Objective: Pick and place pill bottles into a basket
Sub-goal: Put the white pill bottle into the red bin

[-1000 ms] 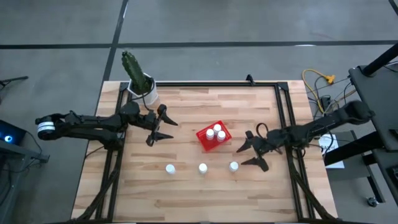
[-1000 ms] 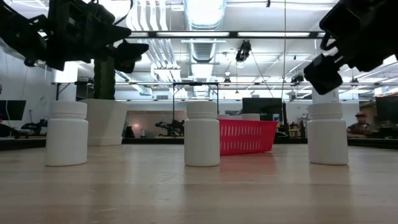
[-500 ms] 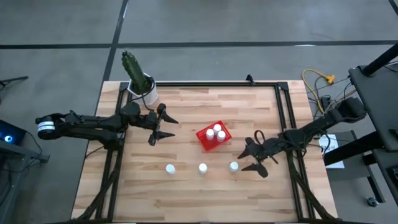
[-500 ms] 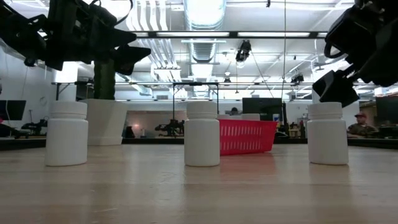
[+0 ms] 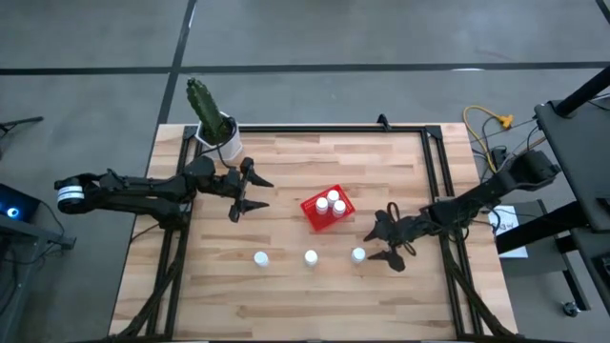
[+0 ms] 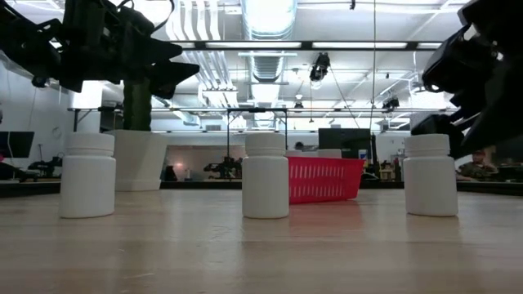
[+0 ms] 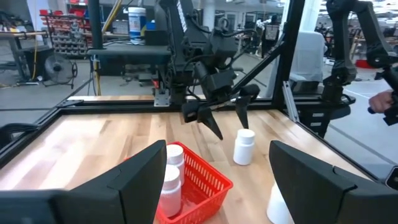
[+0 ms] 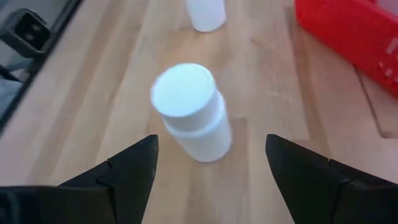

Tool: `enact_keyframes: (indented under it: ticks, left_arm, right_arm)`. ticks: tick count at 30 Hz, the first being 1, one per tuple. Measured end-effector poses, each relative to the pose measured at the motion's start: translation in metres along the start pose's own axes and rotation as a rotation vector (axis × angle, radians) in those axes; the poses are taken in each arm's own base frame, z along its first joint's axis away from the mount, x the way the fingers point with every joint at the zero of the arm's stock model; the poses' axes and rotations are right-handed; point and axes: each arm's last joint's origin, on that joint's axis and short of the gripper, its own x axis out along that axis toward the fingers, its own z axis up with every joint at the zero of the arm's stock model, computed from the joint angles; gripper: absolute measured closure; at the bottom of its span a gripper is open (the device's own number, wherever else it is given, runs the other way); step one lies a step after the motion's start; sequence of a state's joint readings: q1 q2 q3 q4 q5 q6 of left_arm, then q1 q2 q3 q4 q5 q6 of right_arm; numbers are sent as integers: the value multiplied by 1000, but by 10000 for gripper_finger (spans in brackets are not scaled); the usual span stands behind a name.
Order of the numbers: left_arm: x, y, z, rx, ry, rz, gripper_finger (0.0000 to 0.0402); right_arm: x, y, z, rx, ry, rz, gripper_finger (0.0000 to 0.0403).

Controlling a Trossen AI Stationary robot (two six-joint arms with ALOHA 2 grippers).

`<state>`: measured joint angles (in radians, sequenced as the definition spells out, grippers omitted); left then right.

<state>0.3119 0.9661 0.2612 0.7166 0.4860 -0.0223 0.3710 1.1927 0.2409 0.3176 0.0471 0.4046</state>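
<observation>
My right pincer (image 5: 380, 246) is spread just beside the nearest bottle (image 5: 358, 254), which stands upright on the desk (image 5: 286, 295). It looks light, rigid and smooth, so I'd pinch the body below the cap. Three bottles sit in the basket (image 5: 312, 211). Since a second ago the right pincer has dropped toward it; the left pincer (image 5: 243, 190), spread, hasn't moved.

- Small red square plastic mesh basket (image 5: 327, 211), centre of the high view, holding three upright small white cylindrical capped pill bottles (image 5: 334, 196).
- Three more bottles (image 5: 311, 256) upright in a row below it, well apart.
</observation>
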Motion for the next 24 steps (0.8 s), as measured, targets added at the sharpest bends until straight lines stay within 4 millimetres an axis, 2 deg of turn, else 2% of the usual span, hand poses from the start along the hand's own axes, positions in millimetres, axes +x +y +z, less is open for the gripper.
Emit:
enact_keyframes:
  ticks: [13,24]
  left_arm:
    - [0,1,0,1,-2,21,135]
    - [0,1,1,5,-10,28,135]
  right_arm:
    - [7,-2,-6,3,25,-51,117]
    - [7,7,-13,-50,-22,-120,117]
